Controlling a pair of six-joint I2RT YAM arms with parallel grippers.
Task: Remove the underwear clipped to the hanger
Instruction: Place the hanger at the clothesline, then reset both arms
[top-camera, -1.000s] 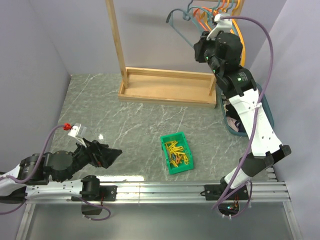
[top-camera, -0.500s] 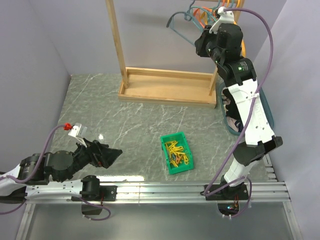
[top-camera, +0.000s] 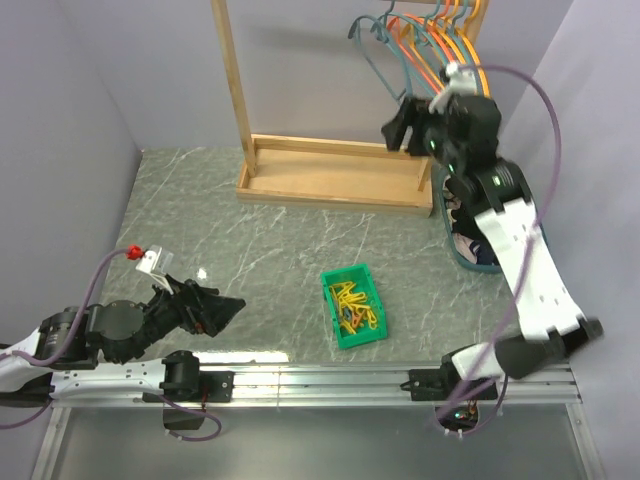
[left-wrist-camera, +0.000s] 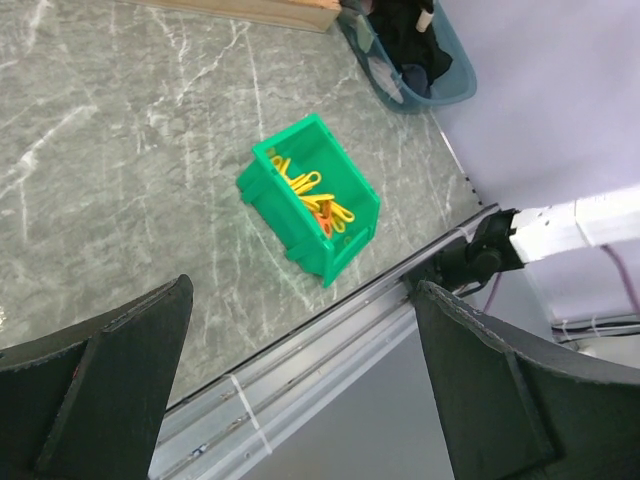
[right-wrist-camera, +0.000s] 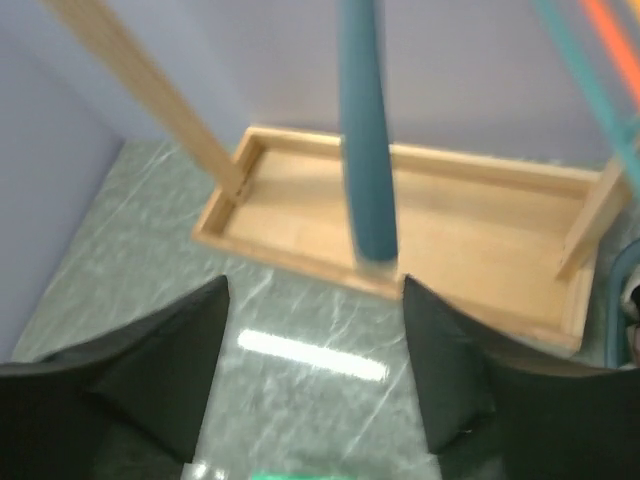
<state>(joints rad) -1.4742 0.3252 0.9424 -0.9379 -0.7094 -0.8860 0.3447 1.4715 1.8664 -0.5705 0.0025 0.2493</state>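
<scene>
A green marbled desk (top-camera: 280, 240) carries a wooden rack (top-camera: 330, 178), its tray-like base at the far edge and an upright post rising on the left. Coloured hangers (top-camera: 430, 25) crowd the rail at top right, all of them bare in the overhead view.

The right arm reaches up toward them. Its gripper (top-camera: 400, 128) hovers just below the nearest teal hanger (top-camera: 372, 55), fingers (right-wrist-camera: 180, 350) spread apart and gripping nothing. In the wrist view that hanger's blurred bar (right-wrist-camera: 362, 150) hangs beyond the gap, clear of both fingers.

The left arm lies low at the near left corner. Its gripper (top-camera: 225, 308) points across the desk, fingers (left-wrist-camera: 120, 360) at their widest and empty.

A blue basket (top-camera: 458, 255) sits at the right edge of the desk, beside the rack's base and partly hidden under the right arm. The underwear (top-camera: 462, 212) lies heaped inside it, mostly dark cloth with a pale patch showing.

Near the middle of the desk, well apart from the basket, stands a small green bin (top-camera: 335, 330) holding a tangle of yellow clothes pegs (top-camera: 355, 305).
</scene>
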